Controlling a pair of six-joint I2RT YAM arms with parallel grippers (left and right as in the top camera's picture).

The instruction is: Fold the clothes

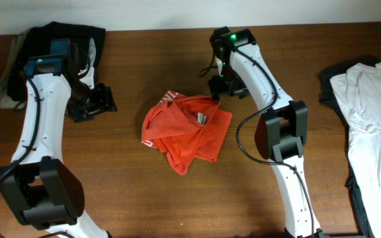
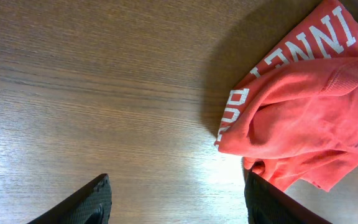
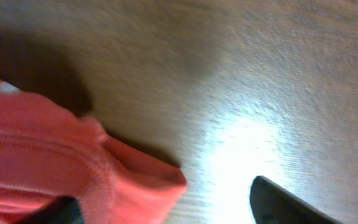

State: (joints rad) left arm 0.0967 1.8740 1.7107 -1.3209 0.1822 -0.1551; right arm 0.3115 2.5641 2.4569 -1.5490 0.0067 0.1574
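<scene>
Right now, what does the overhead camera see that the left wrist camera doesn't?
Only overhead: the white garment at the right edge and the dark clothes at top left. Only left wrist: the shirt's white letters, big enough to read. Both: the crumpled red-orange T-shirt lying on the wooden table.

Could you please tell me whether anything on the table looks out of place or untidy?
The red-orange T-shirt lies in a crumpled heap in the middle of the table, its white lettering partly folded under, rather than spread flat. Nothing looks spilled or damaged.
</scene>
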